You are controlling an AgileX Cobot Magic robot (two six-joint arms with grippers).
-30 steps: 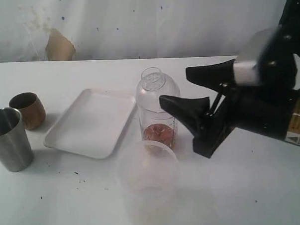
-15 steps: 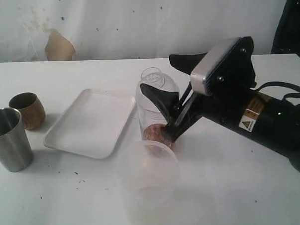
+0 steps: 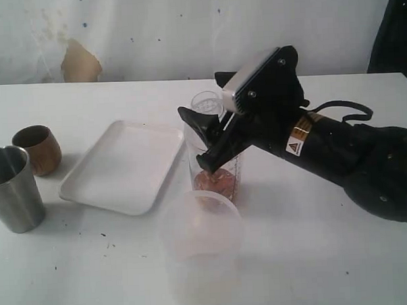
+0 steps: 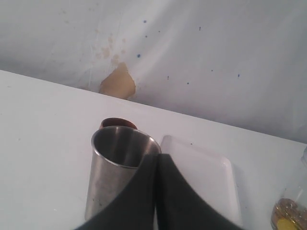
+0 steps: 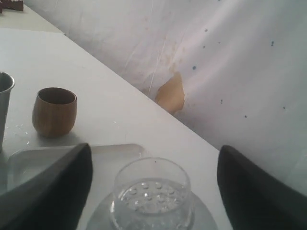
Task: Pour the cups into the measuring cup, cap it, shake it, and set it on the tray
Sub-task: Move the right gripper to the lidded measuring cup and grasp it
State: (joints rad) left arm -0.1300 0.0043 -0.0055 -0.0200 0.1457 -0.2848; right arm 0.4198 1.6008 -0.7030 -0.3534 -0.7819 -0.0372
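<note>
The measuring cup (image 3: 214,159) stands upright beside the tray (image 3: 123,166), with brownish contents at its bottom and a clear domed cap (image 5: 153,194) on top. My right gripper (image 3: 200,95) is open, one finger on each side of the capped top with gaps showing on both sides (image 5: 153,147). The wooden cup (image 3: 38,149) and the steel tumbler (image 3: 14,189) stand upright at the far left. My left gripper (image 4: 156,155) is shut on nothing, its tips just in front of the tumbler (image 4: 112,167). This gripper does not show in the exterior view.
A wide frosted tub (image 3: 201,247) stands right in front of the measuring cup, nearly touching it. The tray holds nothing. A white sheet hangs behind the table's far edge. My right arm (image 3: 339,153) stretches in low from the right.
My right gripper has swung left and back from beside the measuring cup until its open fingers straddle the capped top. Cups, tray and tub have not moved.
</note>
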